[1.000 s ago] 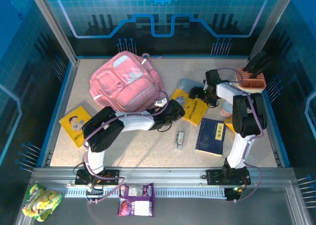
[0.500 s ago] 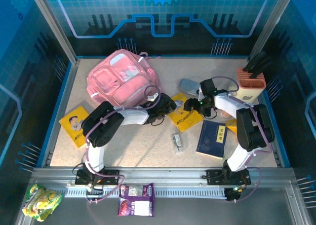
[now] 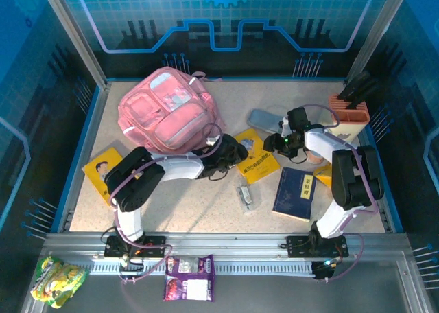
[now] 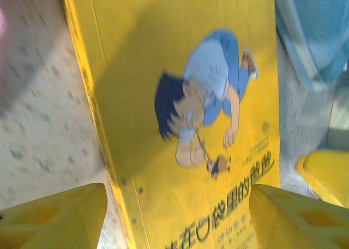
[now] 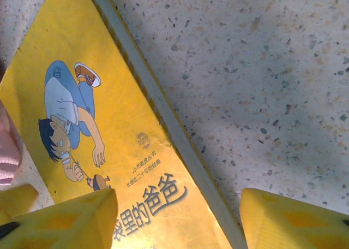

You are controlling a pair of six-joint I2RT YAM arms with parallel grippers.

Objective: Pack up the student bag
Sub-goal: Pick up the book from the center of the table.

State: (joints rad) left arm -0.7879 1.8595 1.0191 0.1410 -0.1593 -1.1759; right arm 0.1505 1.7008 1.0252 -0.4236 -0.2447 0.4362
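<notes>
The pink student bag (image 3: 167, 114) lies at the back left of the table, pale pocket panels facing up. To its right lies a yellow cartoon-cover book (image 3: 258, 162), flat on the table. My left gripper (image 3: 234, 152) is at the book's left edge, open, its fingers straddling the spine (image 4: 174, 223). My right gripper (image 3: 278, 143) is at the book's right edge, also open, one finger over the cover and one over bare table (image 5: 177, 223). The book (image 4: 185, 118) (image 5: 92, 134) lies under both grippers. Neither holds anything.
A grey pencil case (image 3: 263, 119) lies behind the book. A dark blue book (image 3: 294, 191) and a small packet (image 3: 246, 195) lie in front. A second yellow book (image 3: 103, 174) is at the left, an orange pen holder (image 3: 350, 112) at the back right.
The bag has slid a little to the left. The yellow book has shifted slightly toward the front. The right gripper has moved across to the book's right edge.
</notes>
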